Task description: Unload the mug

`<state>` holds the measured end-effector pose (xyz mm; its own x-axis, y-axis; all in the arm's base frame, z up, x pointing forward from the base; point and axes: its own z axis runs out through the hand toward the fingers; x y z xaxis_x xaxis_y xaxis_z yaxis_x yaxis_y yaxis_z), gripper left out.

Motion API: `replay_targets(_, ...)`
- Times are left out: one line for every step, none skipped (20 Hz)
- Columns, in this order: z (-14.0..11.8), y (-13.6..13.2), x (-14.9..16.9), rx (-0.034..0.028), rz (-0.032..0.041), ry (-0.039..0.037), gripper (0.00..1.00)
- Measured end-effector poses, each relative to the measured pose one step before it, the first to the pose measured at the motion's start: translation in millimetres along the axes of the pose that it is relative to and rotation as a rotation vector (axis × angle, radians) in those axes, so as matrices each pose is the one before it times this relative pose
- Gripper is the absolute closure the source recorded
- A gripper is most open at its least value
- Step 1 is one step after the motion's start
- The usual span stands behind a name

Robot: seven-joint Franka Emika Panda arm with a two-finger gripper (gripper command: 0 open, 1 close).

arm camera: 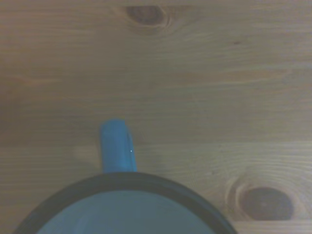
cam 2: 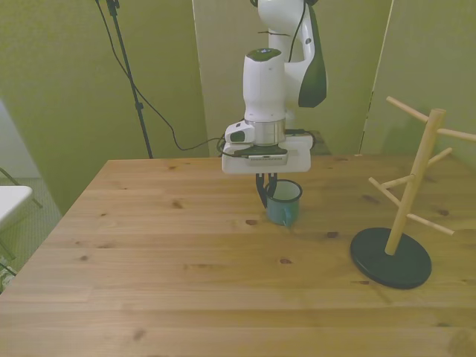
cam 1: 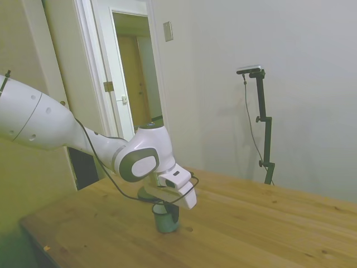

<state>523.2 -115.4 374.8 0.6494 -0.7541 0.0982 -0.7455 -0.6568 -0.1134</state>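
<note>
We see a big wooden desk [cam 2: 149, 260] that fills the lower part of the front view. It has dark knots in the wood.

The white arm [cam 2: 268, 74] comes down from the top middle of the front view. In the side view it comes in from the left of the frame and bends down to the desk.

Next is the wooden mug tree [cam 2: 413, 193] on the right of the front view. It stands up straight on a round dark base and has pegs that stick out. It is well apart from the arm. All the pegs we can see are bare.

The pincer [cam 2: 265, 190] hangs under the arm, near the middle of the front view. Its dark fingers [cam 2: 262, 187] reach down at the rim of the mug [cam 2: 283, 202], on the side toward the front view's left. They seem to nip the rim, but we cannot tell for sure if they are closed on it.

The mug is small and blue-green with a pale inside. It stands upright on the desk, just below the pincer, in the middle of the front view. In the side view it sits low in the middle of the frame.

In the wrist view we see the mug's dark rim [arm camera: 122, 183] from close by, and its blue handle [arm camera: 117, 146] sticks out over the wood.
</note>
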Motion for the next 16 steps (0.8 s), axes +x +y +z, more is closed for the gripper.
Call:
replay_targets(0.26,1.01,-0.04,-0.00072,0.00147,-0.0008,0.0)
replay_targets(1.2,1.39,-0.55,-0.00204,0.00149,-0.00253,0.0)
replay_targets(1.67,1.45,-0.83,-0.0026,0.00126,-0.00329,0.0)
replay_targets(1.37,1.22,-0.62,-0.00215,0.00116,-0.00268,0.0)
replay_targets(0.38,0.72,-0.26,-0.00067,0.00081,-0.00087,0.0)
replay_targets(-1.15,0.25,0.25,0.00147,0.00064,0.00171,0.0)
replay_targets(-2.71,-0.09,0.3,0.00358,0.00018,0.00396,0.0)
replay_targets(-4.13,-0.51,0.4,0.0054,-0.00033,0.00596,0.0)
replay_targets(-4.92,-1.05,0.56,0.00632,-0.00134,0.0075,0.0)
replay_targets(-5.91,-2.51,0.86,0.00788,-0.00304,0.00895,0.0)
replay_targets(-7.04,-3.6,0.89,0.00811,-0.00446,0.00849,0.0)
replay_targets(-6.95,-4.38,-0.07,0.00275,-0.00672,0.00003,0.0)
replay_targets(-7.62,-5.41,-0.8,-0.00153,-0.00909,-0.00703,0.0)
replay_targets(-8.3,-6.09,-0.35,-0.00067,-0.00915,-0.0053,0.0)
replay_targets(-8.79,-6.77,-1.08,-0.00008,-0.01136,-0.00494,0.0)
replay_targets(-9.25,-7.59,-2.36,-0.00171,-0.01307,-0.00823,0.0)
